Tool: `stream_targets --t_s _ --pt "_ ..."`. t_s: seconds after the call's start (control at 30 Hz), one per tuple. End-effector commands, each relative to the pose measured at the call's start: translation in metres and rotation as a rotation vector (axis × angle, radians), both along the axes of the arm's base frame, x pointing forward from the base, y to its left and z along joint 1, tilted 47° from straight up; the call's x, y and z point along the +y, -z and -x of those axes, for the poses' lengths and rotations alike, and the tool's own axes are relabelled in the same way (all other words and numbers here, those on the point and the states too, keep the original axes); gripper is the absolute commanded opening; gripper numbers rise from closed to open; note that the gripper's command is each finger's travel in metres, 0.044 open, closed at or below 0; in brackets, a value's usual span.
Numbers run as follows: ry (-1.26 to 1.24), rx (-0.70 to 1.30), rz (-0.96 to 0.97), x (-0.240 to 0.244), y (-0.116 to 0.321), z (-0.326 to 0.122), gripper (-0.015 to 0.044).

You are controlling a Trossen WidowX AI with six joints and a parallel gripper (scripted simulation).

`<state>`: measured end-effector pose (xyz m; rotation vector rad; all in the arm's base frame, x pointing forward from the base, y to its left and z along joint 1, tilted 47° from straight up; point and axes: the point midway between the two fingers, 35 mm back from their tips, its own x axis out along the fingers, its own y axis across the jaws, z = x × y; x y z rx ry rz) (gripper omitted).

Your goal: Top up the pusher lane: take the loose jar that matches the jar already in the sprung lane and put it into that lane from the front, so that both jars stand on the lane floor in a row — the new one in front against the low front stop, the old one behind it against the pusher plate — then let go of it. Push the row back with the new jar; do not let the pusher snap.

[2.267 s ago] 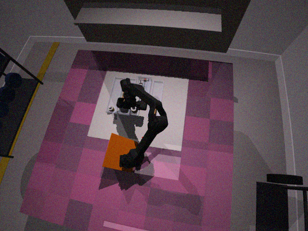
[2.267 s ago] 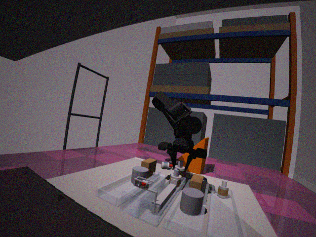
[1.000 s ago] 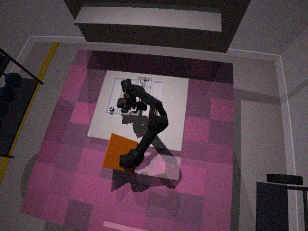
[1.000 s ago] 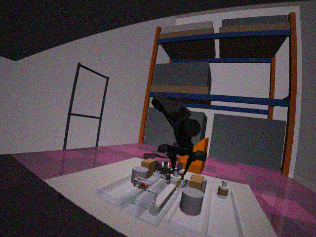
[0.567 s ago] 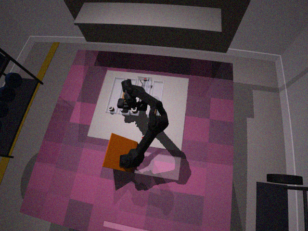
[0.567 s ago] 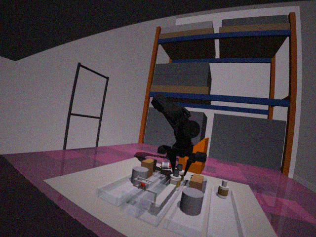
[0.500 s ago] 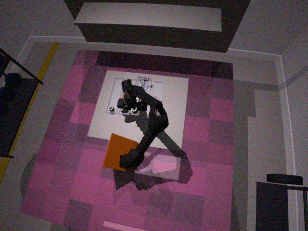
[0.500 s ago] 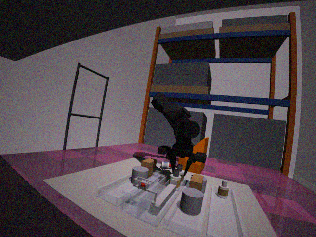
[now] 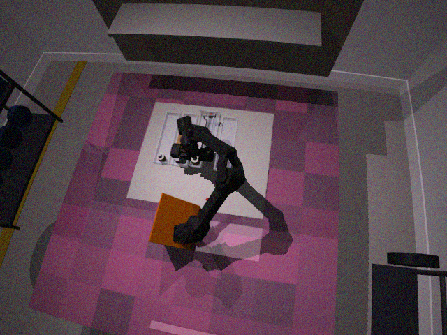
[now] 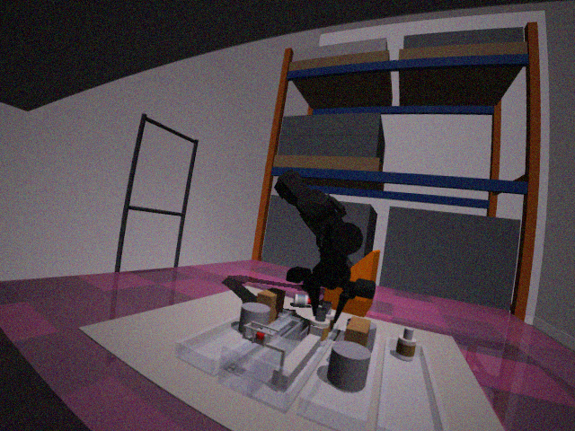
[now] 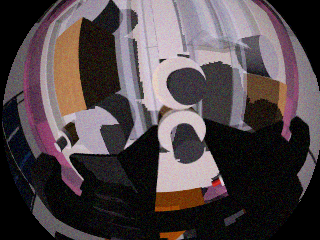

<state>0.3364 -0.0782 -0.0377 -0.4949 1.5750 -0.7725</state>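
My gripper points down at the front of the sprung lane, shut on a jar. The held jar has a white shoulder, a dark grey cap and a brown band; it looks close to upright. In the exterior view it is mostly hidden behind the lane jar, which looks alike and stands upright just behind it in the lane. I cannot tell whether the two touch or whether the held jar's base is on the floor. The pusher's red part is at the lane's rear. The front stop is hidden.
Grey cylinders and brown boxes stand in the lanes on both sides. A narrower-capped jar stands in the outer lane. A white, red-ended jar lies on its side in front of the tray.
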Motion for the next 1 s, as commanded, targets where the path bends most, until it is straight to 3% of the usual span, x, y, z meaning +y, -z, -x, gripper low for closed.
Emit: stream_targets --t_s 0.0,0.97 --pt "-0.002 -0.009 0.012 -0.0044 0.0 -0.0019 0.0" --pt "-0.002 -0.009 0.012 -0.0055 0.0016 0.0021 0.0"
